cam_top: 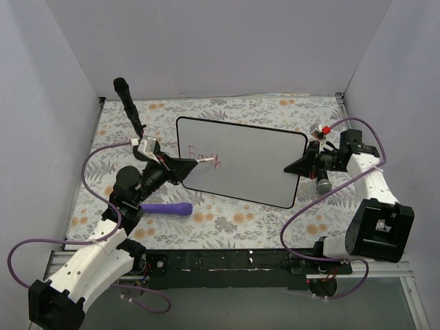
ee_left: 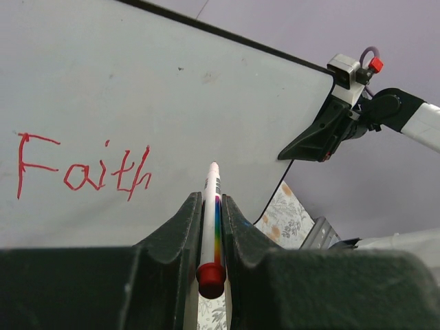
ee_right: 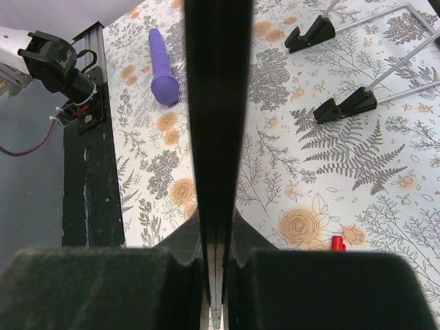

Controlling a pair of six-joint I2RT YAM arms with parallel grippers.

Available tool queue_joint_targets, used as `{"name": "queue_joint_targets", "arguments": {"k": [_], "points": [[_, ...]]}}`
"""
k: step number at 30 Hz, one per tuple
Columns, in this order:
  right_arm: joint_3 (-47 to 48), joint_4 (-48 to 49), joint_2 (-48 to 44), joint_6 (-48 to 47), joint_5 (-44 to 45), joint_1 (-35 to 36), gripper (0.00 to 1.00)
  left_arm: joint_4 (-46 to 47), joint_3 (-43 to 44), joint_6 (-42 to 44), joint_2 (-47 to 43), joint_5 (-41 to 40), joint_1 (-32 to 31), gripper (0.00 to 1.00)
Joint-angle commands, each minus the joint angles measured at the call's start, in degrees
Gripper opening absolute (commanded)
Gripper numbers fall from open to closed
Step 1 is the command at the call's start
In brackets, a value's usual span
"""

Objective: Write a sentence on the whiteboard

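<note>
The whiteboard (cam_top: 254, 165) is held up tilted over the middle of the flowered table. The red sentence (cam_top: 203, 157) reads only "Faith" in the left wrist view (ee_left: 82, 168). My left gripper (cam_top: 191, 167) is shut on a white marker (ee_left: 212, 206) with a rainbow stripe and a red end. Its tip points at the board (ee_left: 172, 82) just right of the word; I cannot tell whether it touches. My right gripper (cam_top: 300, 167) is shut on the board's right edge, which shows edge-on as a black strip (ee_right: 218, 103) between its jaws (ee_right: 218, 223). It also shows in the left wrist view (ee_left: 320, 134).
A purple cylinder (cam_top: 167, 208) lies on the table in front of the board, also in the right wrist view (ee_right: 163, 65). A black stick-like handle (cam_top: 129, 103) stands at the back left. The board's black feet (ee_right: 344, 106) and a small red cap (ee_right: 337, 242) are behind it.
</note>
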Motion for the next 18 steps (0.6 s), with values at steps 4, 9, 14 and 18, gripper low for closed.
{"name": "queue_joint_targets", "arguments": {"k": [4, 9, 14, 18], "points": [[-1.64, 4.56, -3.11, 2.15, 1.52, 0.23, 0.01, -0.64, -3.13, 0.53, -2.78, 1.54, -0.71, 0.00], [-1.64, 4.47, -2.76, 1.98, 1.61, 0.23, 0.01, -0.21, -4.00, 0.88, -2.60, 0.57, -1.68, 0.00], [-1.64, 4.56, -2.50, 1.98, 1.52, 0.23, 0.01, 1.02, -5.06, 0.88, -2.25, -0.13, -2.91, 0.00], [-1.64, 4.56, -2.41, 1.98, 1.43, 0.23, 0.01, 1.73, -5.32, 0.88, -1.64, -1.01, -3.97, 0.00]]}}
